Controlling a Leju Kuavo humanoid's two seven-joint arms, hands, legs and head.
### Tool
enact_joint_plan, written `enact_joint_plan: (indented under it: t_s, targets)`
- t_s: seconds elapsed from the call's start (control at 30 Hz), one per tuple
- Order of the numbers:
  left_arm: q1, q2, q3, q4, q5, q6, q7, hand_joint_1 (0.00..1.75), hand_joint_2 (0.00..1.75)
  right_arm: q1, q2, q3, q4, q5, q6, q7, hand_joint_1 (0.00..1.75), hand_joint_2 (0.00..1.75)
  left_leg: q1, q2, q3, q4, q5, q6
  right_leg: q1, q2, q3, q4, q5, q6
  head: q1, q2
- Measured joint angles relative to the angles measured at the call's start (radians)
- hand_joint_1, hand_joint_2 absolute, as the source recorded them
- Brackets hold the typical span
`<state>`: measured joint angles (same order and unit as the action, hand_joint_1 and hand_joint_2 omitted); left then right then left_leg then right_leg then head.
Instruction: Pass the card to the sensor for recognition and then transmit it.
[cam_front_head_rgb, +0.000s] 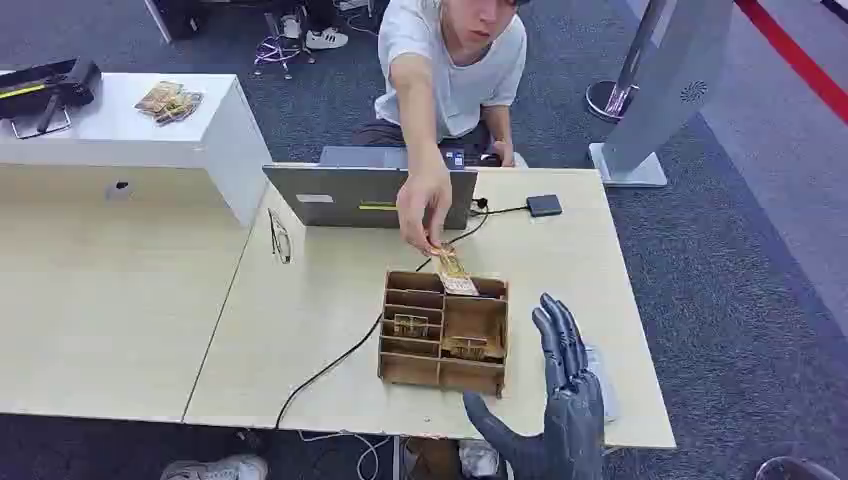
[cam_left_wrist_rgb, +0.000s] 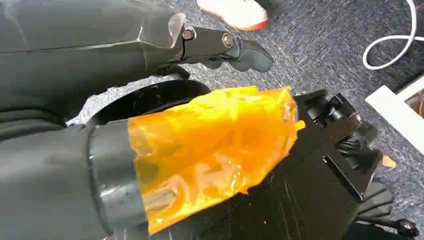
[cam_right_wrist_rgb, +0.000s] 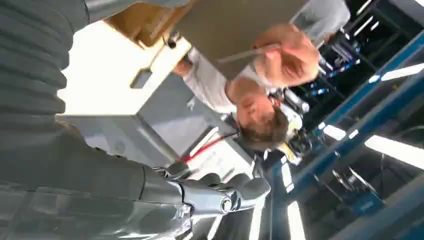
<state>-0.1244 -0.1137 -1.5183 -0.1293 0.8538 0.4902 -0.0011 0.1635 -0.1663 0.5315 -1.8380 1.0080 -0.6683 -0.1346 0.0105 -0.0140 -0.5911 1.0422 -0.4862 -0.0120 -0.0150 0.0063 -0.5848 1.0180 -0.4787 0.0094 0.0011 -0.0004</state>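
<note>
A person leans over the far side of the table and pinches a brown card (cam_front_head_rgb: 452, 270) over the back edge of the wooden compartment box (cam_front_head_rgb: 445, 330). The same card (cam_right_wrist_rgb: 250, 51) appears edge-on in the person's fingers in the right wrist view. A small black sensor pad (cam_front_head_rgb: 544, 205) lies at the back right of the table, wired to the laptop (cam_front_head_rgb: 370, 195). My right hand (cam_front_head_rgb: 562, 400) stands open just right of the box, fingers stretched forward, holding nothing. My left hand (cam_left_wrist_rgb: 227, 45) hangs over the carpet, its thumb out and nothing in it.
A black cable (cam_front_head_rgb: 330, 365) runs from the box toward the front edge of the table (cam_front_head_rgb: 300, 330). Glasses (cam_front_head_rgb: 280, 238) lie left of the laptop. A white counter (cam_front_head_rgb: 120, 130) stands at the back left. A pale flat item (cam_front_head_rgb: 603, 385) lies beside my right hand.
</note>
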Motion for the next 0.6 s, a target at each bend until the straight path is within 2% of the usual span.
enact_joint_plan:
  t_s: [0.27,0.6]
  targets:
    - [-0.001,-0.001,0.000,0.000,-0.037,-0.018,0.010,0.00,0.00,-0.056,0.024,-0.046,0.000,0.228,0.014,0.092,0.00,1.75,0.000,0.000,0.000,0.000,0.000,0.000,0.000,0.000,0.000,0.000,0.000,0.000,0.000,0.000]
    - [-0.003,-0.002,0.000,0.000,-0.072,-0.027,0.011,0.00,0.00,-0.139,0.046,-0.055,0.019,0.352,0.064,0.164,0.00,1.75,0.000,0.000,0.000,0.000,0.000,0.000,0.000,0.000,0.000,0.000,0.000,0.000,0.000,0.000]
